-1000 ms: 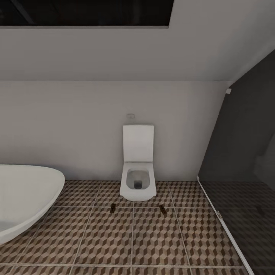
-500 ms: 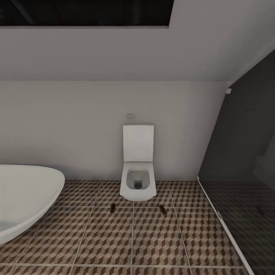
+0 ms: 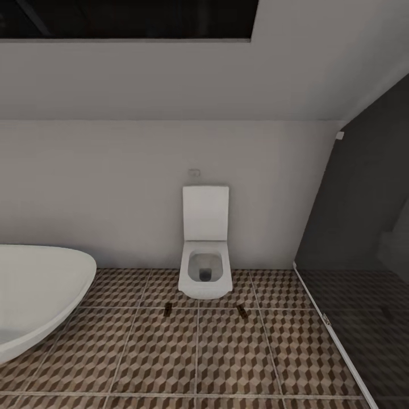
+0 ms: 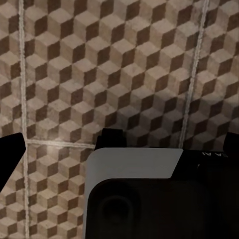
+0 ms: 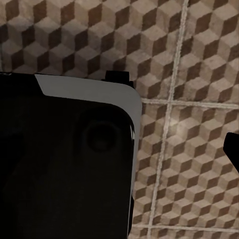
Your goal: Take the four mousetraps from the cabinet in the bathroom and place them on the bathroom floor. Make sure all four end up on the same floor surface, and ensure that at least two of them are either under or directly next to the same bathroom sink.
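A white wall-hung toilet (image 3: 205,267) with its lid raised stands against the pale wall, its bowl holding nothing visible. Two tiny flat dark brown mousetraps lie on the cube-patterned brown, beige and white tiled floor (image 3: 170,363) just before it, one (image 3: 168,310) left and one (image 3: 242,311) right. A white oval bathtub (image 3: 34,295) sits at left, a dark glass shower screen (image 3: 363,284) at right. Both grippers are open in the wrist views.
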Controlling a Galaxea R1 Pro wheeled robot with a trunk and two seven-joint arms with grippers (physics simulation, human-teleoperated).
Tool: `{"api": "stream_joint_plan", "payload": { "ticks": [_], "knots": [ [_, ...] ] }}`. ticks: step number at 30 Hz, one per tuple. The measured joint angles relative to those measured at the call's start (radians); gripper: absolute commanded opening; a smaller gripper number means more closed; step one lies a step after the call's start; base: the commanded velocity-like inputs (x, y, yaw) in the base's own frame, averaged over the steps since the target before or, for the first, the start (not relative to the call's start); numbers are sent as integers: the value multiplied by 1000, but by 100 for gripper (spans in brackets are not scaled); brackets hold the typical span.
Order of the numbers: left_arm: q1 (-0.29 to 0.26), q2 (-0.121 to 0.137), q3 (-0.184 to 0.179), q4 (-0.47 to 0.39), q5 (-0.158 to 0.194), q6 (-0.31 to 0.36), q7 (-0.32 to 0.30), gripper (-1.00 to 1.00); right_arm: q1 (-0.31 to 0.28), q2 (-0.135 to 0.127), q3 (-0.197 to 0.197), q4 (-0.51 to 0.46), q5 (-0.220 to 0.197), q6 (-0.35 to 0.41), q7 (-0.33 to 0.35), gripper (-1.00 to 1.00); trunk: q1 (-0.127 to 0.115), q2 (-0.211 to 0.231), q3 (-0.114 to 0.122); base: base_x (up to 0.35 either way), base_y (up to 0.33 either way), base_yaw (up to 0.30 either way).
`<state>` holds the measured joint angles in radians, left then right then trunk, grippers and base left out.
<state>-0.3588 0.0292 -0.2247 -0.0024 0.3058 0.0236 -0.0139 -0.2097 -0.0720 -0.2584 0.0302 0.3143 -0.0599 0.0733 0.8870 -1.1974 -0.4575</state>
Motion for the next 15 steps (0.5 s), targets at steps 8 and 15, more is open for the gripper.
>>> {"api": "stream_joint_plan", "payload": {
  "ticks": [8, 15],
  "knots": [
    [1, 0, 0, 0, 0, 0, -1, 100, 1, 0, 0, 0, 1, -2, 1, 100, 0, 0, 0, 0, 0, 0],
    [2, 0, 0, 0, 0, 0, -1, 100, 1, 0, 0, -1, 2, -1, -1, 100, 0, 0, 0, 0, 0, 0]
  ]
}}
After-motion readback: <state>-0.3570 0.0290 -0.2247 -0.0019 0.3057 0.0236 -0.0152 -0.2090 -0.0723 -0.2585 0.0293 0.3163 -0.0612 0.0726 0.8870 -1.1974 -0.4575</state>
